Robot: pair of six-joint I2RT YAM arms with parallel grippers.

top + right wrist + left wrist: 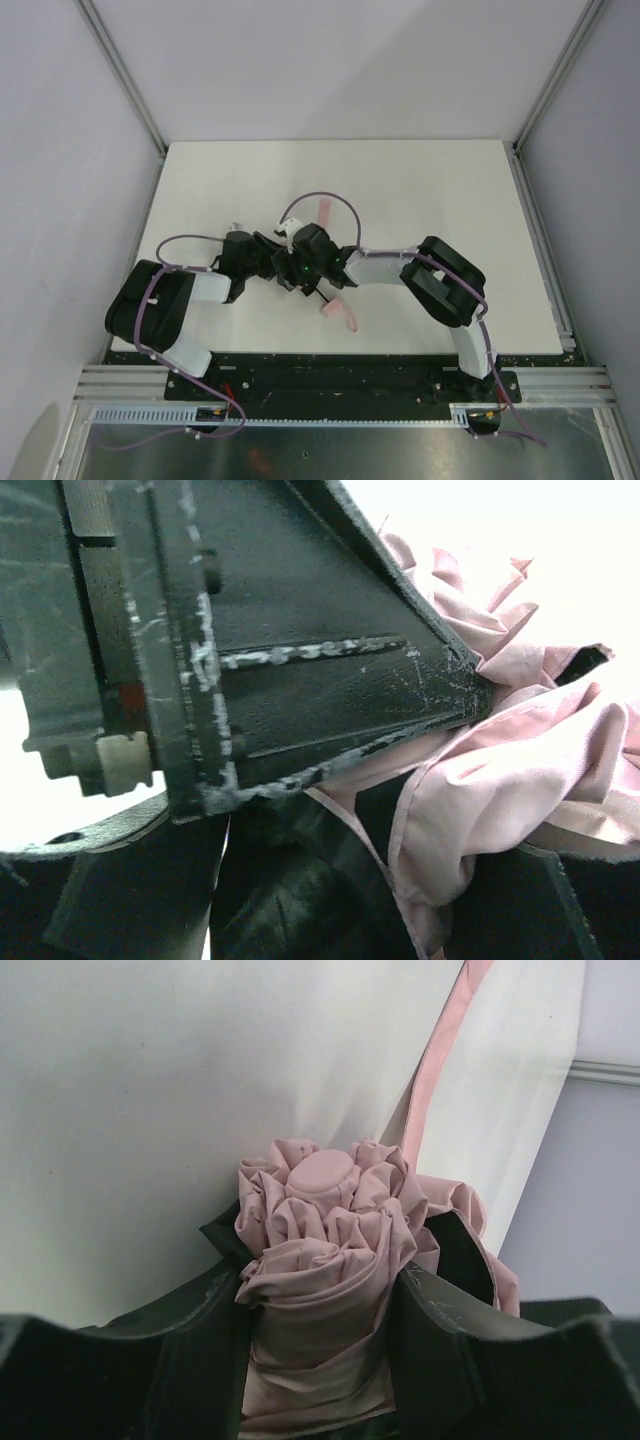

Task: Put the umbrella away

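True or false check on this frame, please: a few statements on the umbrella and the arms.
1. The left gripper has its fingers on either side of the bundled umbrella. True.
2. The umbrella's canopy is spread open. False: it is collapsed, with the fabric bunched in folds around the cap.
3. The left arm and right arm meet near the middle of the table. True.
4. The umbrella fabric is blue. False: it is pale pink.
5. A thin pink strap trails away from the umbrella across the table. True.
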